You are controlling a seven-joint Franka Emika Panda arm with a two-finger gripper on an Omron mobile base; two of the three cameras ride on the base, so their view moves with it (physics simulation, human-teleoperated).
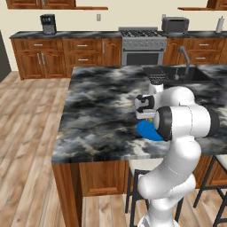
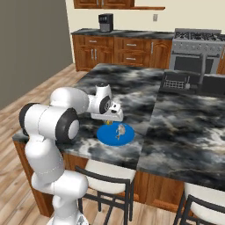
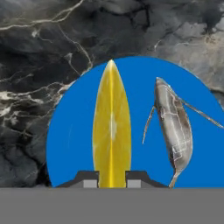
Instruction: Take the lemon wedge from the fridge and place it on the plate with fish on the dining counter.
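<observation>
Pinching slim yellow lemon wedge [image 3: 111, 131], fingers [image 3: 89, 180] above round blue plate [image 3: 70, 140].

- Plate with fish [image 1: 148, 131] largely hidden behind the white arm in the left base view.
- Lemon wedge [image 2: 107, 121] only a yellow speck under the gripper [image 2: 115, 117].
- Plate's lower rim cut off in hand view.
</observation>
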